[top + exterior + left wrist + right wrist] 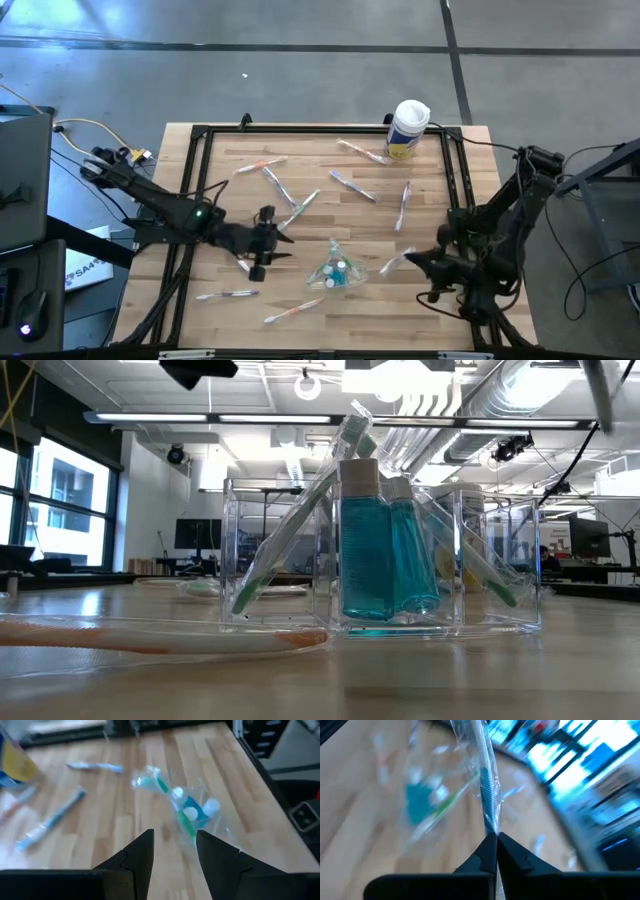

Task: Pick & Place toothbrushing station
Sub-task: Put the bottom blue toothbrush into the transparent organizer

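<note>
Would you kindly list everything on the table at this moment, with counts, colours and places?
Clear holder: one, holding teal bottles and green toothbrushes, near-centre of the table.
Wrapped toothbrushes: about ten, pastel handles, scattered flat over the table.
White canister: one, yellow label, far edge.
Wooden table: one, light wood, black frame.
Left gripper: open, just left of the holder.
Right gripper: shut on one wrapped toothbrush, right of the holder.

Left gripper [266,243] high over the table, jaws parted (nothing between), right gripper [496,839] jaws pinched.
</note>
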